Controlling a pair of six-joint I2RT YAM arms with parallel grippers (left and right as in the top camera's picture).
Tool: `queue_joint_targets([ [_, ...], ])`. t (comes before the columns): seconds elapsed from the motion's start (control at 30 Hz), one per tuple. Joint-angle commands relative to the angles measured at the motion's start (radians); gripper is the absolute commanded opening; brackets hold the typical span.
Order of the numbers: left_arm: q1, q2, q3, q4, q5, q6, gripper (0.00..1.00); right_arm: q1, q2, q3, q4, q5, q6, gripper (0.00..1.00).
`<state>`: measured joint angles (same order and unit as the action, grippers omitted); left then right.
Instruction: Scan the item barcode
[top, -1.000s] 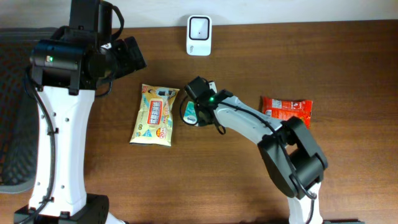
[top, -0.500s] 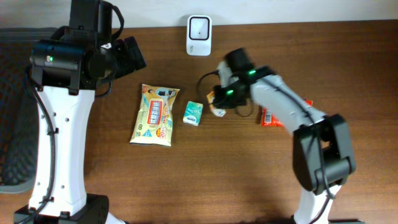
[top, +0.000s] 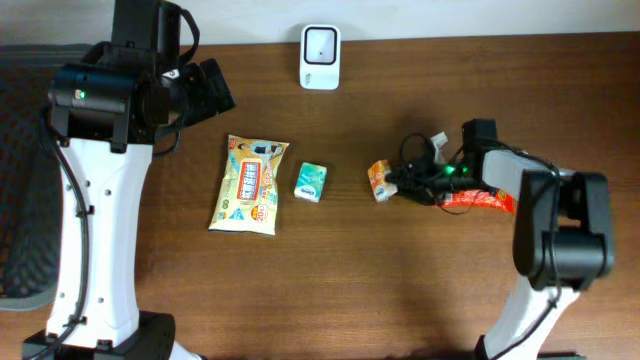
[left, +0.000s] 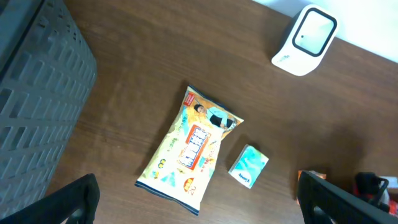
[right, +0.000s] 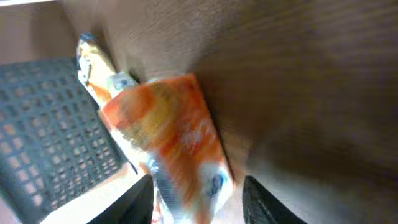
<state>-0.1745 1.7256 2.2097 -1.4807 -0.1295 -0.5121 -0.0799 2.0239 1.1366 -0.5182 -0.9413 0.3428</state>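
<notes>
While the right gripper (top: 398, 183) lies low over the brown bench (top: 330, 280), its fingertips point to the left, and the small orange packet (top: 379, 181) sits right at them. In the right wrist view this packet stands between the two dark fingers (right: 138, 198), which are apart from each other. The picture is blurred there, so I cannot tell if they press on the packet or only stand around it. The right arm reaches across a red packet (top: 478, 199), which lies flat under it near the right side of the bench.

The white barcode scanner (top: 320, 43) stands at the far edge of the bench, about in the middle. It is well apart from the orange packet (the packet is nearer to the front and more to the right).

To the left of the orange packet lies a small green-and-white pack (top: 310, 182). Just beside it, farther left, a yellow printed pouch (top: 250, 183) lies flat, its long side running from far to near. These two do not touch.

The left gripper (left: 198, 177) hangs high over the left part of the bench. Its fingers are spread wide with nothing between them, and they show at the two lower corners of the left wrist view. That camera looks down on the pouch, the green-and-white pack and the scanner. A grey lattice crate (left: 37, 81) is beside the left end of the bench.
</notes>
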Motion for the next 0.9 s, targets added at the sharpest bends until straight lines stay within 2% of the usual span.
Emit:
queue_joint_targets([
  [0.0, 0.001, -0.004, 0.003, -0.002, 0.003, 0.009, 0.99, 0.007, -0.224, 0.024, -0.111, 0.315, -0.013, 0.47],
  [0.03, 0.001, -0.004, 0.003, -0.002, 0.003, 0.009, 0.99, 0.021, -0.288, 0.024, -0.142, 0.393, -0.013, 0.48],
  [0.07, 0.001, -0.004, 0.003, -0.002, 0.003, 0.009, 0.99, 0.045, -0.348, 0.024, -0.161, 0.465, -0.013, 0.52],
  [0.13, 0.001, -0.004, 0.003, -0.002, 0.003, 0.009, 0.99, 0.100, -0.385, 0.024, -0.155, 0.509, -0.013, 0.56],
  [0.2, 0.001, -0.004, 0.003, -0.002, 0.003, 0.009, 0.99, 0.149, -0.365, 0.024, -0.127, 0.515, -0.012, 0.56],
  [0.27, 0.001, -0.004, 0.003, -0.002, 0.003, 0.009, 0.99, 0.185, -0.326, 0.024, -0.111, 0.640, -0.012, 0.56],
  [0.3, 0.001, -0.004, 0.003, -0.002, 0.003, 0.009, 0.99, 0.187, -0.306, 0.023, -0.110, 0.635, -0.012, 0.56],
  [0.33, 0.001, -0.004, 0.003, -0.002, 0.003, 0.009, 0.99, 0.190, -0.301, 0.023, -0.107, 0.611, -0.021, 0.54],
  [0.37, 0.001, -0.004, 0.003, -0.002, 0.003, 0.009, 0.99, 0.208, -0.301, 0.023, -0.098, 0.595, -0.090, 0.49],
  [0.4, 0.001, -0.004, 0.003, -0.002, 0.003, 0.009, 0.99, 0.240, -0.301, 0.023, -0.090, 0.634, -0.118, 0.48],
  [0.43, 0.001, -0.004, 0.003, -0.002, 0.002, 0.009, 0.99, 0.298, -0.301, 0.023, -0.077, 0.762, -0.106, 0.48],
  [0.53, 0.001, -0.004, 0.003, -0.002, 0.003, 0.009, 0.99, 0.464, -0.298, 0.023, -0.064, 1.207, 0.084, 0.47],
  [0.57, 0.001, -0.004, 0.003, -0.002, 0.003, 0.009, 0.99, 0.509, -0.286, 0.023, -0.051, 1.269, 0.111, 0.47],
  [0.7, 0.001, -0.004, 0.003, -0.002, 0.003, 0.009, 0.99, 0.534, -0.145, 0.023, 0.038, 1.241, 0.110, 0.46],
  [0.8, 0.001, -0.004, 0.003, -0.002, 0.003, 0.009, 0.99, 0.537, -0.093, 0.023, 0.044, 1.278, 0.111, 0.38],
  [0.83, 0.001, -0.004, 0.003, -0.002, 0.003, 0.009, 0.99, 0.536, -0.093, 0.023, 0.043, 1.279, 0.111, 0.23],
  [0.87, 0.001, -0.004, 0.003, -0.002, 0.003, 0.009, 0.99, 0.536, -0.093, 0.023, 0.041, 1.279, 0.111, 0.14],
])
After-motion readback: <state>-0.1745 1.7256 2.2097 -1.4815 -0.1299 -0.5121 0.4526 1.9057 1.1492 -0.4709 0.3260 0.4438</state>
